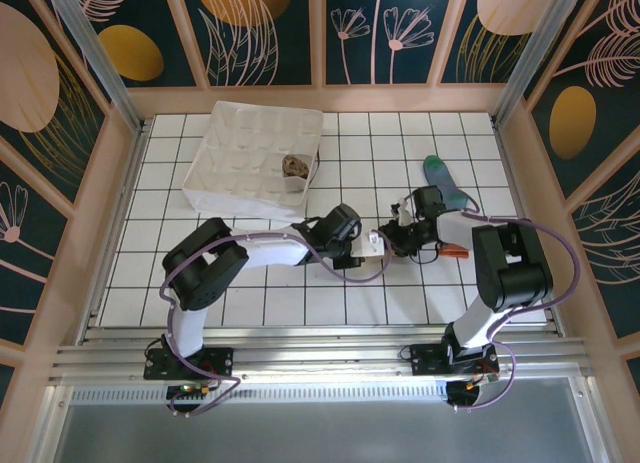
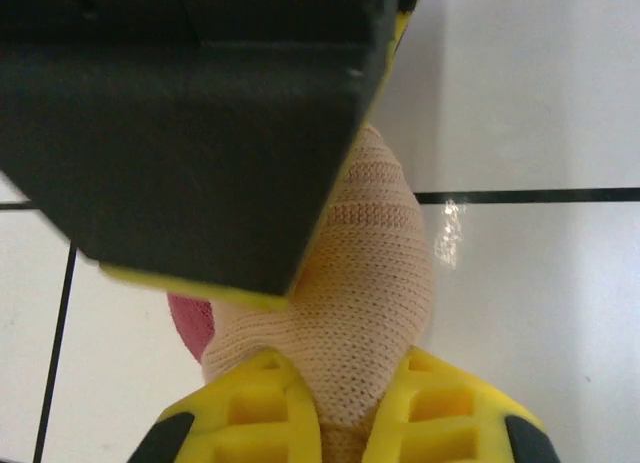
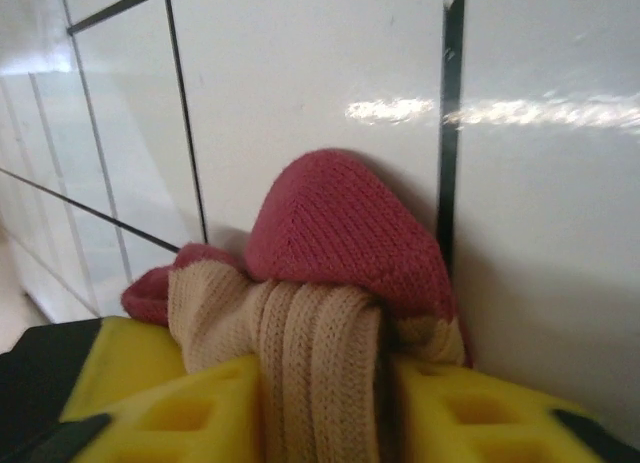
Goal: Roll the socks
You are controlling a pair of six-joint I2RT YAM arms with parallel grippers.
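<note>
Both arms fold in toward the middle of the white tiled worktop [image 1: 400, 293]. The left arm rises from its base, bends at an elbow on the left and stretches its forearm rightward. The right arm climbs to an elbow on the right and doubles back leftward, so the two wrists meet nearly nose to nose. The left claw [image 2: 345, 368] is pressed together on the beige sock [image 2: 370, 273], with ribbed fabric pinched tight between its yellow fingers [image 2: 250, 413] and a pink-red patch showing at the left. A black block edged in yellow [image 2: 200, 113] looms just above the sock. In the right wrist view, the right claw [image 3: 325, 373] has a yellow finger on each side of the same sock. Bunched beige folds fill the gap, and the red toe [image 3: 340, 233] lies on the tile beyond. Whether that claw is squeezing the fabric or merely flanking it cannot be told. The blue-grey sock [image 1: 447, 186] lies flat on the worktop behind the right wrist. The argyle sock [image 1: 295, 166] sits in a compartment of the white divided box [image 1: 240, 143] at the back left.
</note>
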